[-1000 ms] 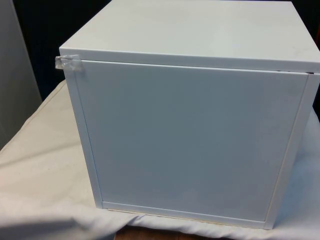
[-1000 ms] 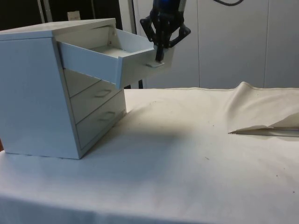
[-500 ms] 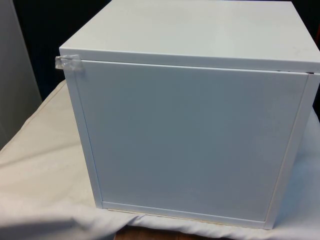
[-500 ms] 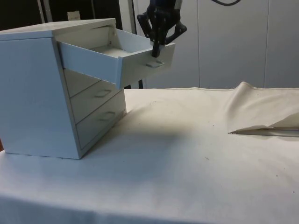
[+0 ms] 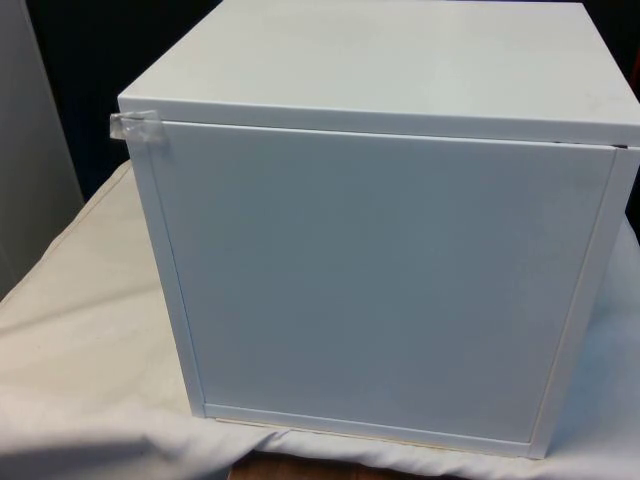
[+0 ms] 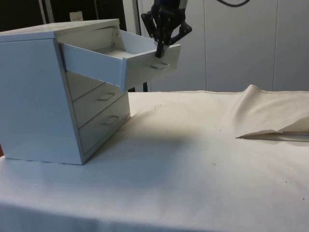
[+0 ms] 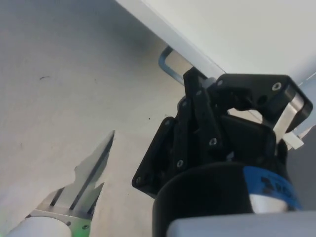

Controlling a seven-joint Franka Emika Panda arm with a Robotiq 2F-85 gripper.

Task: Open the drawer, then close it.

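Just below the end effector (image 6: pixel 159 52), the open drawer's (image 6: pixel 120 60) handle (image 6: pixel 160 65)

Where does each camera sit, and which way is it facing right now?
Front view: across the table, facing the chest's blank back.
Side view: at the table's side, facing the open top drawer, with the gripper at its handle.
Wrist view: on the wrist, facing gripper, handle and cloth.
Side and wrist views share gripper and handle.

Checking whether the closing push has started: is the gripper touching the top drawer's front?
Cannot tell. In the side view the gripper overlaps the top drawer at its front edge above the handle, with neither contact nor gap plain.
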